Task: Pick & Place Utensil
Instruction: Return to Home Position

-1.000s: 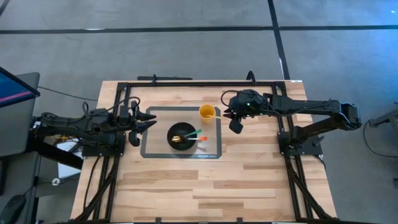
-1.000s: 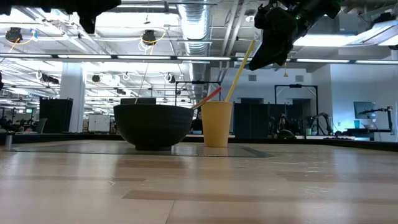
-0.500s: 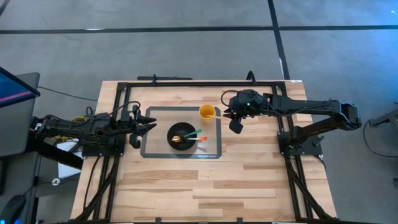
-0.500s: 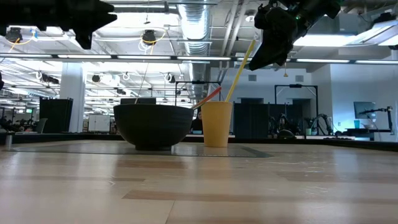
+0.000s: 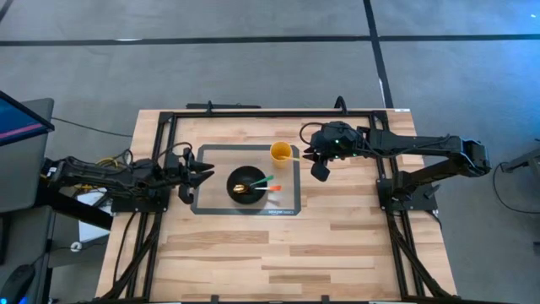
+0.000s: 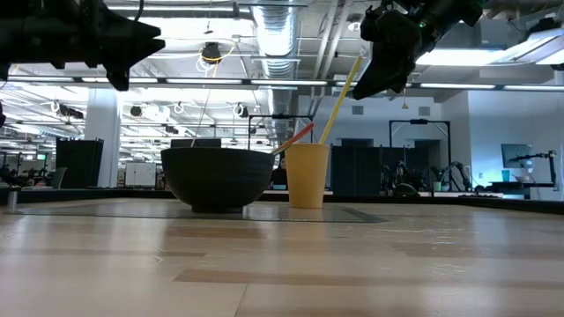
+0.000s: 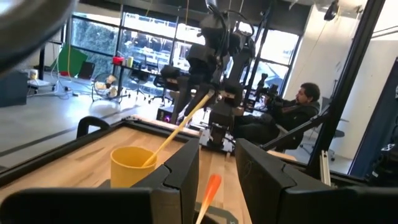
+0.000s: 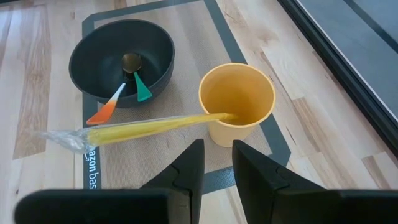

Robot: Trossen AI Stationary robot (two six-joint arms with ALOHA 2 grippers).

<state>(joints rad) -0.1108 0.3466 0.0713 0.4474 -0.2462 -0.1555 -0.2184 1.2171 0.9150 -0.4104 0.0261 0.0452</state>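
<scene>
A dark bowl (image 5: 246,185) (image 8: 121,59) sits on a grey mat (image 5: 207,203). In it lie a gold spoon (image 8: 130,61), a green-tipped utensil (image 8: 142,90) and an orange-tipped one (image 8: 102,112). Next to it stands a yellow cup (image 5: 281,152) (image 6: 307,174). A long yellow utensil (image 8: 149,127) (image 6: 339,97) stands slanted with its lower end in the cup, leaning on the rim. My right gripper (image 5: 312,159) (image 8: 217,162) hovers open above and to the right of the cup, beside the utensil's upper end. My left gripper (image 5: 207,175) (image 7: 217,180) is open, raised left of the bowl.
Black frame rails (image 5: 253,112) run along the table's far edge and sides. Bare wood (image 5: 278,253) fills the near half of the table. A person (image 7: 298,106) sits in the room beyond the table's right side.
My left gripper has come down, still open. The right arm, the cup and the utensils have kept still.
</scene>
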